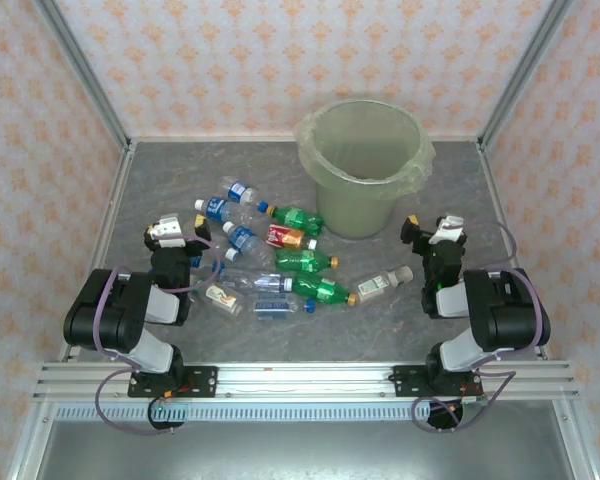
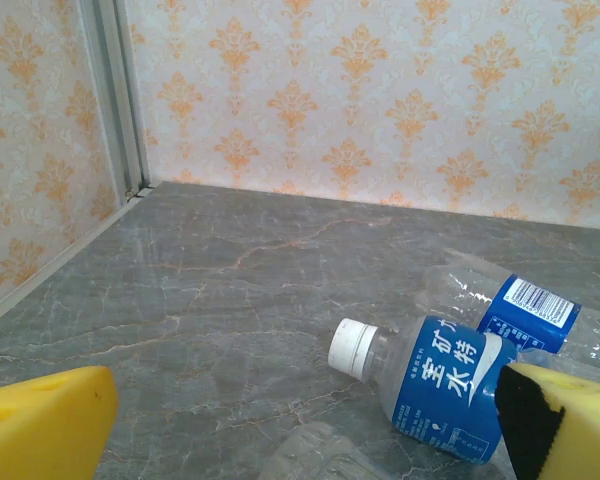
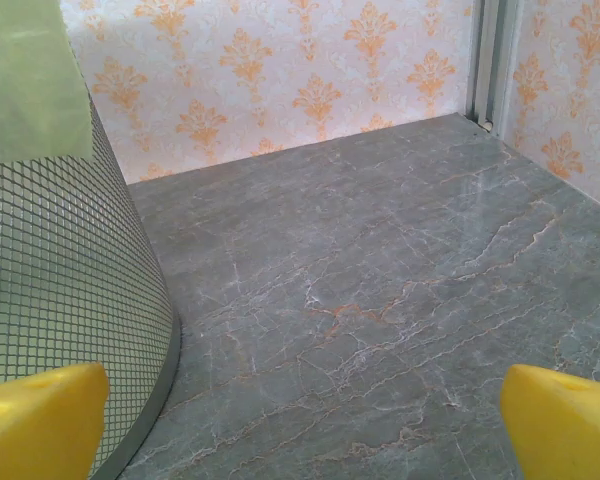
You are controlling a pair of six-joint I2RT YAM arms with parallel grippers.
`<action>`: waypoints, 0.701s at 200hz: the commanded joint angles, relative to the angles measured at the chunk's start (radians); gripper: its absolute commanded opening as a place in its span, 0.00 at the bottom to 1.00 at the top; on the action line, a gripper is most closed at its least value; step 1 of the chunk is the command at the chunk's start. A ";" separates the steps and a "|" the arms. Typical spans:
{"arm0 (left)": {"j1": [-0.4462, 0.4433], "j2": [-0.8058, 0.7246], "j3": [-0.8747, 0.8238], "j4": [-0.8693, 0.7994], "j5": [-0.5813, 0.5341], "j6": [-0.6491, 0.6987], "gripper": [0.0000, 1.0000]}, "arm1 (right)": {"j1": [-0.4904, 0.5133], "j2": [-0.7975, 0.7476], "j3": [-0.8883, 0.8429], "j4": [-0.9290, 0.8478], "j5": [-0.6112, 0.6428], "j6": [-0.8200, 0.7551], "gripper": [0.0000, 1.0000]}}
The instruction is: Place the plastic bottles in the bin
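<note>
Several crushed plastic bottles lie in a loose heap mid-table: clear ones with blue labels (image 1: pixel 243 240), green ones with orange caps (image 1: pixel 306 262) and a red-labelled one (image 1: pixel 285 237). The pale green bin (image 1: pixel 360 165), lined with a clear bag, stands behind them. My left gripper (image 1: pixel 175 229) is open just left of the heap, nothing between its yellow fingers (image 2: pixel 42 420). A blue-labelled bottle with a white cap (image 2: pixel 435 380) lies close ahead of it, to the right. My right gripper (image 1: pixel 433 226) is open and empty, right of the bin, whose meshed wall (image 3: pixel 60 280) is at its left.
Wallpapered walls and aluminium posts (image 1: pixel 85 70) close in the table on three sides. A metal rail (image 1: pixel 300 375) carries both arm bases at the near edge. A lone clear bottle (image 1: pixel 385 284) lies near the right arm. Bare marble (image 3: pixel 380 260) stretches ahead of the right gripper.
</note>
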 commanded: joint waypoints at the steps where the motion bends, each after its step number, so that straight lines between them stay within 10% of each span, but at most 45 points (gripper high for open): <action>1: -0.007 0.001 -0.009 0.049 0.007 0.001 0.99 | 0.003 0.001 0.019 0.005 0.018 0.004 1.00; 140: -0.007 0.004 0.040 -0.052 -0.028 -0.009 0.99 | 0.005 0.000 0.021 0.006 0.021 0.004 1.00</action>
